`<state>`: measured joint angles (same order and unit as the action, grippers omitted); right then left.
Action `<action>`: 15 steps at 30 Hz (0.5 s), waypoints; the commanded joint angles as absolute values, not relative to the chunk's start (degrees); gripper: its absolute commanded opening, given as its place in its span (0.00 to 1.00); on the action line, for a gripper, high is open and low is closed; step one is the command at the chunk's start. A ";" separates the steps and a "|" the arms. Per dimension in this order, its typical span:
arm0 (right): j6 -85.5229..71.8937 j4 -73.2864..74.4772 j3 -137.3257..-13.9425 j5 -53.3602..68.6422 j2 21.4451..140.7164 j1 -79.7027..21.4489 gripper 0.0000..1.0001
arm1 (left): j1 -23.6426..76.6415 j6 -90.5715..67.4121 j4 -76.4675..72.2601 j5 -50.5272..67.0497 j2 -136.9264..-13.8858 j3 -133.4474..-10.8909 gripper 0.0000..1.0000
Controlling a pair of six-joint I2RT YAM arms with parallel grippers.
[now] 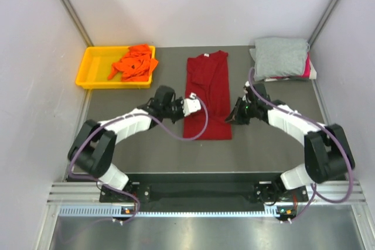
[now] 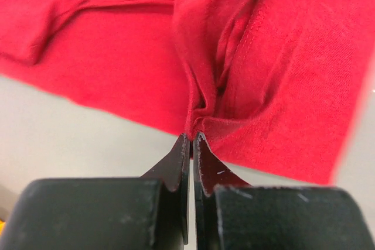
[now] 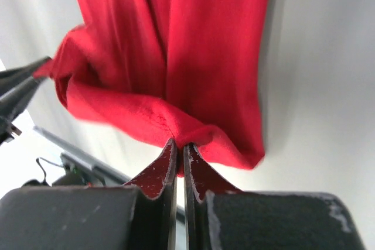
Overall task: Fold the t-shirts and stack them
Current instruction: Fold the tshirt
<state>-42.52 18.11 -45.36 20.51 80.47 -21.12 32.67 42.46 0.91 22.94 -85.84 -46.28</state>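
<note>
While arms (image 1: 126, 122) angle in, L+R fingers (image 2: 179, 165) pinch tee (image 1: 208, 80).

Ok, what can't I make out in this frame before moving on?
- Top view: pink t-shirt, only an edge shows; the grey t-shirt covers the rest.
- Top view: orange t-shirt in the yellow tray, too small and crumpled to read its shape.
- Wrist views: red t-shirt, cut off by frame edges beyond where the left end effector and right end effector pinch it.
</note>
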 commanded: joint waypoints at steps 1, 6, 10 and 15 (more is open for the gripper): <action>-37.01 14.15 -53.32 22.41 85.24 -18.29 0.00 | 29.54 38.59 -1.32 25.75 -92.26 -54.21 0.00; -34.46 13.36 -61.51 24.70 95.51 -13.80 0.00 | 26.46 36.65 -0.71 23.65 -101.14 -64.41 0.00; -33.93 13.72 -67.49 25.48 101.07 -11.69 0.00 | 26.02 36.12 3.33 23.56 -108.71 -71.27 0.00; -33.84 13.01 -70.75 28.21 107.12 -10.28 0.00 | 24.70 35.07 3.69 21.36 -112.59 -73.74 0.00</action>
